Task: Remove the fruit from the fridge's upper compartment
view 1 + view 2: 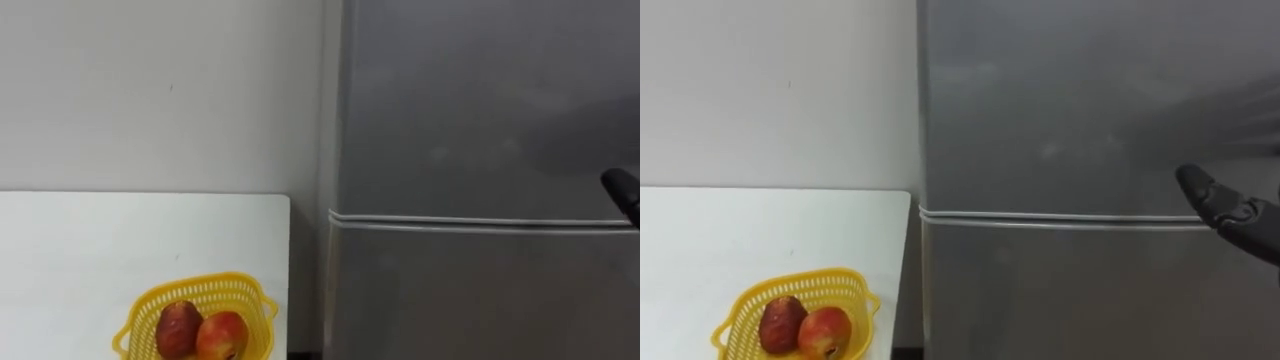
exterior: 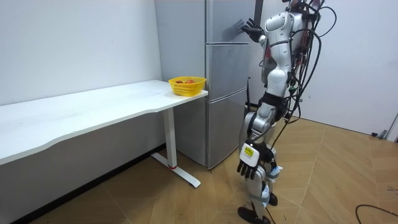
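Three doors on the grey fridge (image 1: 480, 150), all shut; the seam (image 1: 480, 220) between the upper door (image 1: 480, 90) and the middle door (image 1: 480, 300) runs level across the eye views. With the upper door shut, whatever the upper compartment holds is hidden. Robot stands upright on the wooden floor (image 2: 186, 199), close in front of the fridge and facing it, with the white table (image 1: 90, 240) on its left. Right hand (image 1: 1230, 215) is raised to about seam height at the lower part of the upper door; fingers are straight and spread, nothing in them. The eye views catch its dark fingers coming in from the right edge, tips pointing toward the door face. Whether they touch the door cannot be told. Left hand (image 2: 248, 156) hangs low beside the robot's leg on the side nearer the room camera, fingers relaxed and pointing down, carrying nothing. The table's far end butts up just beside the fridge's side wall. On that end, near the table's front edge, sits a yellow plastic basket (image 1: 215, 290) with openwork walls. It holds two reddish fruits touching each other: a darker one (image 1: 177, 330) to the left, a brighter red-orange one (image 1: 222, 336) to the right. Light wall (image 1: 150, 90) behind the table.
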You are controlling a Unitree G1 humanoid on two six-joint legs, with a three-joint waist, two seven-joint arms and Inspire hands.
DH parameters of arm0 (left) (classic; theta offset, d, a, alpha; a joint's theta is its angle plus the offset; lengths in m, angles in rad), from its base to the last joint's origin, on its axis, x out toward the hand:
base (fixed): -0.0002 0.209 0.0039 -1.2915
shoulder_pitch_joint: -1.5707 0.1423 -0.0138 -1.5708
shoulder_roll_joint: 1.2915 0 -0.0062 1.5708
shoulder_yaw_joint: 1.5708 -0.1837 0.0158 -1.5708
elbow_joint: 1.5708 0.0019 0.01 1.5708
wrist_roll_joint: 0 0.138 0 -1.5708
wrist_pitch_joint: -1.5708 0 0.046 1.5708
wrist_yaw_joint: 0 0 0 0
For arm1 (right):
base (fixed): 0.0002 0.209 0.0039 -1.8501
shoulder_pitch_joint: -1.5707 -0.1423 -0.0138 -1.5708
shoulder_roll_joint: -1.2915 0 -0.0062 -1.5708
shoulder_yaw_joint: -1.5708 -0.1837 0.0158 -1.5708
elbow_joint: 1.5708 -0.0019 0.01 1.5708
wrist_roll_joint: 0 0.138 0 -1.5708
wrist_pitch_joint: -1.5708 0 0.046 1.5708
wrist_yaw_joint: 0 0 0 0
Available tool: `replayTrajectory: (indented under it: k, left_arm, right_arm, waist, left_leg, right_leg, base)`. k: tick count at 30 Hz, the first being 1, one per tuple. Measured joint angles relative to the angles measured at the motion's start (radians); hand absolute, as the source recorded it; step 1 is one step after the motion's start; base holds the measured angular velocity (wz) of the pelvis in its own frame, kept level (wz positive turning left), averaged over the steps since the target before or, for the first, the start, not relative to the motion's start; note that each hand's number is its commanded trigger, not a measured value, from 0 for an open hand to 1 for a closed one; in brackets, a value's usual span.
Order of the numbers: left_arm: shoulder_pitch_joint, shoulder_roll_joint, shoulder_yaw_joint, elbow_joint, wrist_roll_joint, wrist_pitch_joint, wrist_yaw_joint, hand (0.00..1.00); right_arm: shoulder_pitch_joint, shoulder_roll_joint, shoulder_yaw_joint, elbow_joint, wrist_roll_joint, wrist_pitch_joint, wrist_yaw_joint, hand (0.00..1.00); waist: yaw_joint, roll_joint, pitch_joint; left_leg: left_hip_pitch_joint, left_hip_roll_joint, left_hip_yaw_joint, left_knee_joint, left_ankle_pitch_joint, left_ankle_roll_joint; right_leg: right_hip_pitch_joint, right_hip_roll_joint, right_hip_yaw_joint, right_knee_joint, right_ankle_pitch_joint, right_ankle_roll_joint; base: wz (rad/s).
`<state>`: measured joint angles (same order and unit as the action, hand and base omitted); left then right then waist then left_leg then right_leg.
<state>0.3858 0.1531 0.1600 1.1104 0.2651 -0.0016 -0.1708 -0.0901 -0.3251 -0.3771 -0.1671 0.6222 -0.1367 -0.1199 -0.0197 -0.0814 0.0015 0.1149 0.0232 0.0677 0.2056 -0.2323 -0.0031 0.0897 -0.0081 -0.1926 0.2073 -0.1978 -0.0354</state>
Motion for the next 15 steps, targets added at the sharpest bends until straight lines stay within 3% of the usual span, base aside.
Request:
replayTrajectory:
  k: [9, 13, 15]
  left_arm:
    - [0.028, -0.002, 0.006, 0.029, 0.000, 0.002, -0.016, 0.00]
    - [0.023, -0.001, 0.024, 0.029, 0.001, 0.002, -0.016, 0.00]
    - [0.018, 0.000, 0.033, 0.028, 0.003, 0.002, -0.016, 0.00]
  right_arm:
    - [0.000, 0.000, -0.002, 0.038, -0.009, -0.003, -0.060, 0.00]
    - [0.000, -0.001, -0.001, 0.038, 0.011, -0.004, -0.060, 0.00]
    - [0.000, -0.001, -0.001, 0.038, 0.011, -0.004, -0.060, 0.00]
  waist:
    - [0.032, -0.029, -0.0001]
    - [0.038, -0.030, -0.0001]
    - [0.037, -0.029, -0.0003]
  left_leg:
    - [-0.017, -0.001, -0.026, 0.029, 0.001, -0.001]
    - [-0.019, 0.001, -0.025, 0.026, 0.001, -0.001]
    - [-0.019, 0.001, -0.025, 0.024, 0.001, -0.002]
  right_leg:
    - [-0.004, 0.000, -0.014, 0.000, 0.001, 0.000]
    - [-0.004, 0.001, -0.014, 0.001, 0.000, 0.004]
    - [-0.005, 0.001, -0.012, 0.006, 0.004, -0.005]
  base:
    - [0.04]
    - [0.00]
    - [0.00]
